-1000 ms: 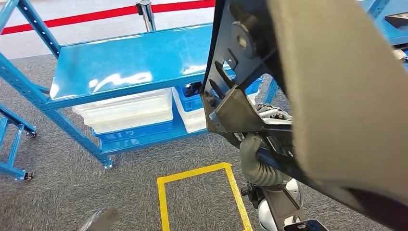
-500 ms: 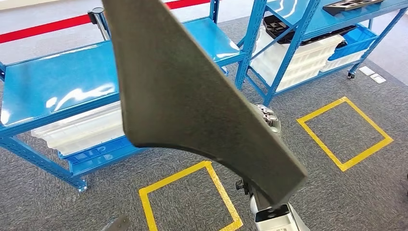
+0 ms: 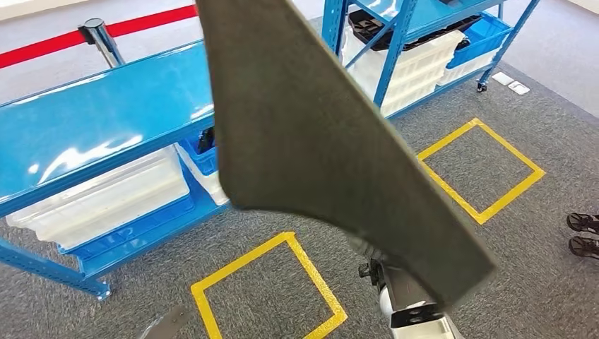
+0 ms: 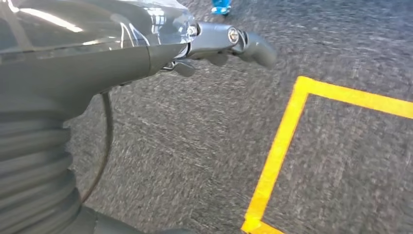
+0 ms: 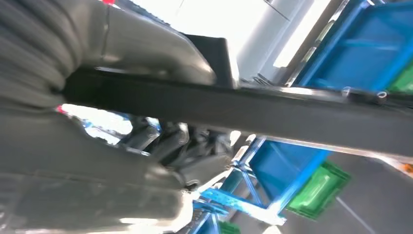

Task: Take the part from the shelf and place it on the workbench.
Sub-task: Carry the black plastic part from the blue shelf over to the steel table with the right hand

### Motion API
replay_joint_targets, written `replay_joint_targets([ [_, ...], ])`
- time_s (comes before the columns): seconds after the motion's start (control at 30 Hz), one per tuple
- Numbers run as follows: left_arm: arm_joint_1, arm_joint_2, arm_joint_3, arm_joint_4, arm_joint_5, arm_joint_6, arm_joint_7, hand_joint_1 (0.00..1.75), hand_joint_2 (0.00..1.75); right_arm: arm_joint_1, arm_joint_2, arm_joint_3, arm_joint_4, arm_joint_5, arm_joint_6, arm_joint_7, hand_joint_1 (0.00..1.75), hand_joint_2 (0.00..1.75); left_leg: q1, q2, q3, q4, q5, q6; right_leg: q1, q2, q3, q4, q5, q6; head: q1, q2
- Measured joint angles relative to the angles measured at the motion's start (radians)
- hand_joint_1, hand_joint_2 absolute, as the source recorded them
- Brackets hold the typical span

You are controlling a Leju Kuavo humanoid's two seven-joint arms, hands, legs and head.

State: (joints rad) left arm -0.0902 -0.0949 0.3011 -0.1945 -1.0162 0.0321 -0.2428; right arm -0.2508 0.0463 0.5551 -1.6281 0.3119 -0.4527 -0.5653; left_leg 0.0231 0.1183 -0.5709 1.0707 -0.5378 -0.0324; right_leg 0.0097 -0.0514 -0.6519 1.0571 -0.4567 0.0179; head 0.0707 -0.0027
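A large dark grey curved flat part (image 3: 318, 141) is gripped in the right hand (image 5: 160, 141), raised before the glossy blue metal workbench (image 3: 92, 120). The left hand (image 4: 219, 46) is held empty over grey carpet (image 4: 195, 146), fingers open.

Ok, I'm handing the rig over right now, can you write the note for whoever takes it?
Right hand: grips the part, a large dark grey panel held up in front of the head camera.
Left hand: holds nothing, hangs by the side over the carpet, fingers open.
Part: off the shelf, carried in the air. The workbench, a blue table, stands ahead to the left with a bare top. The shelf is further back on the right.
Done: part taken.
Left: move to the workbench, set the part on it, let go.
Note: the part hides much of the head view, and someone's shoes show at the right edge.
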Motion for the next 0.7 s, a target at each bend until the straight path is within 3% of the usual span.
replay_joint_targets([
  [0.03,-0.002,0.001,0.001,0.0,-0.002,0.001,-0.003,0.0,1.75,0.005,-0.001,-0.003,-0.002,-0.004,0.0,-0.002,1.62,1.75,0.001,-0.01,0.004,0.001,-0.005,-0.004,-0.004,0.012,0.004,-0.006,0.003,-0.006,-0.004,0.0],
  [0.1,-0.003,0.002,0.003,-0.001,-0.005,0.003,-0.013,0.0,1.75,0.01,-0.002,-0.006,-0.004,-0.012,0.0,-0.009,1.62,1.75,0.003,-0.06,-0.018,0.059,-0.043,-0.007,-0.013,0.034,0.012,-0.017,0.008,-0.02,-0.014,0.0],
  [0.17,-0.002,0.003,0.004,-0.001,-0.007,0.003,-0.025,0.0,1.75,0.016,-0.003,-0.01,-0.005,-0.021,0.0,-0.015,1.62,1.75,0.0,-0.104,-0.079,0.186,-0.098,-0.006,-0.012,0.06,0.014,-0.018,0.008,-0.028,-0.03,0.0],
  [0.2,-0.001,0.002,0.005,0.0,-0.008,0.003,-0.03,0.0,1.75,0.021,-0.003,-0.012,-0.005,-0.024,0.0,-0.018,1.62,1.75,-0.002,-0.112,-0.108,0.24,-0.113,-0.006,-0.011,0.075,0.014,-0.017,0.007,-0.031,-0.036,0.0],
  [0.23,-0.001,0.002,0.005,0.0,-0.01,0.003,-0.034,0.0,1.75,0.026,-0.003,-0.015,-0.005,-0.025,0.001,-0.02,1.62,1.75,-0.002,-0.115,-0.124,0.264,-0.109,-0.006,-0.011,0.09,0.015,-0.017,0.007,-0.031,-0.04,0.0],
  [0.27,-0.002,0.002,0.005,-0.001,-0.012,0.003,-0.038,0.0,1.75,0.03,-0.003,-0.017,-0.005,-0.026,0.001,-0.021,1.62,1.75,-0.001,-0.117,-0.122,0.249,-0.087,-0.007,-0.012,0.105,0.016,-0.015,0.007,-0.03,-0.042,0.0],
  [0.3,-0.003,0.001,0.005,-0.001,-0.015,0.003,-0.04,0.0,1.75,0.033,-0.003,-0.018,-0.005,-0.027,0.002,-0.023,1.62,1.75,0.002,-0.123,-0.103,0.199,-0.051,-0.008,-0.014,0.12,0.017,-0.012,0.006,-0.029,-0.044,0.0],
  [0.37,-0.005,-0.003,0.005,0.0,-0.018,0.004,-0.042,0.0,1.75,0.035,-0.002,-0.019,-0.005,-0.027,0.003,-0.025,1.62,1.75,0.013,-0.168,-0.052,0.076,0.004,-0.012,-0.017,0.149,0.013,0.001,0.0,-0.02,-0.048,0.0],
  [0.43,-0.003,-0.007,0.005,0.0,-0.018,0.004,-0.039,0.0,1.75,0.038,-0.001,-0.019,-0.005,-0.025,0.003,-0.027,1.62,1.75,0.016,-0.2,-0.029,0.022,0.014,-0.011,-0.018,0.174,0.004,0.01,-0.002,-0.009,-0.05,0.0],
  [0.5,-0.002,-0.012,0.005,0.001,-0.021,0.004,-0.03,0.0,1.75,0.042,-0.002,-0.02,-0.005,-0.021,0.003,-0.03,1.62,1.75,0.013,-0.182,-0.027,0.019,0.015,-0.001,-0.019,0.19,-0.002,0.007,0.002,0.0,-0.05,0.0],
  [0.53,-0.003,-0.014,0.005,0.001,-0.023,0.004,-0.024,0.0,1.75,0.044,-0.003,-0.021,-0.005,-0.018,0.002,-0.031,1.62,1.75,0.013,-0.17,-0.025,0.017,0.017,0.006,-0.018,0.177,-0.005,0.01,0.001,0.004,-0.048,0.0],
  [0.6,-0.002,-0.017,0.005,0.0,-0.028,0.003,-0.01,0.0,1.75,0.043,-0.005,-0.023,-0.005,-0.013,0.001,-0.032,1.62,1.75,0.014,-0.144,-0.021,0.012,0.018,0.017,-0.013,0.123,-0.032,0.06,-0.026,0.01,-0.037,0.0],
  [0.63,0.001,-0.017,0.006,0.0,-0.031,0.003,-0.003,0.0,1.75,0.043,-0.006,-0.023,-0.006,-0.01,0.0,-0.032,1.62,1.75,0.013,-0.13,-0.02,0.011,0.017,0.021,-0.013,0.093,-0.059,0.114,-0.052,0.012,-0.03,0.0],
  [0.7,0.006,-0.017,0.006,0.001,-0.036,0.001,0.01,0.0,1.75,0.046,-0.01,-0.024,-0.006,-0.005,0.0,-0.03,1.62,1.75,0.012,-0.1,-0.019,0.01,0.014,0.024,-0.017,0.07,-0.125,0.236,-0.097,0.015,-0.023,0.0],
])
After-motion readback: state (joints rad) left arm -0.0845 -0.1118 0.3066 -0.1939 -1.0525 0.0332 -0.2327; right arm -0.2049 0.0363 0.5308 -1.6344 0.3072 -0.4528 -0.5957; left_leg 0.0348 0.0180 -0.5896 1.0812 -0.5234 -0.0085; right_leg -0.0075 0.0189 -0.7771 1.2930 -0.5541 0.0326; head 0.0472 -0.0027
